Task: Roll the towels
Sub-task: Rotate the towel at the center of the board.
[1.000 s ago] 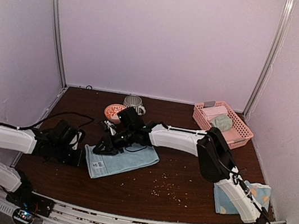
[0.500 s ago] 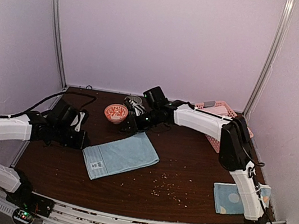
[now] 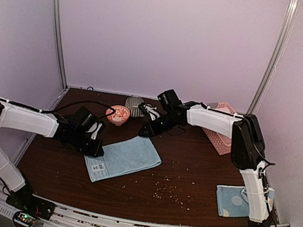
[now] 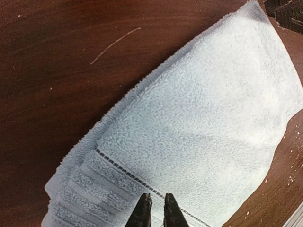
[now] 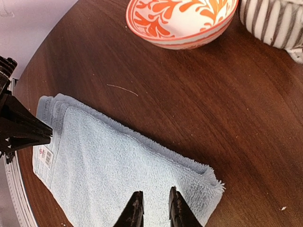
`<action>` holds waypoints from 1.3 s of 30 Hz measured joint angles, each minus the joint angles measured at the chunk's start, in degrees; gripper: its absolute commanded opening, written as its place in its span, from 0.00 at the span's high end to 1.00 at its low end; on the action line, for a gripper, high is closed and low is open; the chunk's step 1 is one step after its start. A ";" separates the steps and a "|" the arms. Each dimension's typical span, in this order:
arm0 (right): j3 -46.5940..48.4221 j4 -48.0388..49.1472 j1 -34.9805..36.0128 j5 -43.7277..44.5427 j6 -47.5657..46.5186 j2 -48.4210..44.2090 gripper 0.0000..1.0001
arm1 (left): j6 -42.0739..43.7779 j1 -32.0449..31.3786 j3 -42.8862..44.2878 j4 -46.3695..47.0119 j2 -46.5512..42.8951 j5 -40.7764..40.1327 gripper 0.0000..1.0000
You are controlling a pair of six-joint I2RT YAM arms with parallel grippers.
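Observation:
A plain light blue towel (image 3: 127,157) with a white label (image 3: 98,167) lies flat, folded, on the brown table. My left gripper (image 3: 93,143) hovers over its left end; in the left wrist view (image 4: 156,204) its jaws are nearly closed and empty above the towel (image 4: 203,118). My right gripper (image 3: 146,130) is by the towel's far right corner; in the right wrist view (image 5: 154,202) it is slightly open and empty above the towel (image 5: 118,165). A dotted blue towel (image 3: 232,200) lies at the front right.
An orange-patterned bowl (image 3: 118,114) and a striped cup (image 3: 134,105) stand behind the towel. A pink lattice basket (image 3: 219,141) sits at the back right, partly hidden by the right arm. Crumbs (image 3: 165,192) are scattered on the table's middle front.
The right gripper left the towel, swung back near the bowl, and now hangs by the towel's far right corner. The left gripper moved right to the towel's left end.

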 measured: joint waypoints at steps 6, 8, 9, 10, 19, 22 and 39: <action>2.43 -2.93 0.24 2.60 -1.07 2.75 0.81 | -0.22 -0.96 -0.02 2.71 3.13 0.72 0.88; 3.67 -3.76 0.28 4.35 -1.25 3.80 0.81 | -0.35 -1.20 -0.04 3.30 3.96 0.81 0.88; 4.20 -4.15 0.26 5.46 -1.29 4.26 0.82 | -0.39 -1.27 -0.13 3.50 4.15 0.81 0.88; 4.39 -4.39 0.20 6.38 -1.29 4.59 0.82 | -0.42 -1.31 -0.26 3.69 4.20 0.81 0.88; 3.41 -6.27 -3.65 11.45 -0.63 5.57 0.84 | -0.35 -1.31 -0.39 3.78 4.17 -1.11 0.88; 1.62 -5.90 -4.63 11.10 -1.14 4.87 0.84 | -0.11 -1.31 -0.39 3.56 3.80 -1.53 0.88; -32.92 -14.93 -5.01 5.51 -16.28 -27.61 0.72 | 1.60 -1.31 1.46 -0.46 -6.82 -4.92 0.89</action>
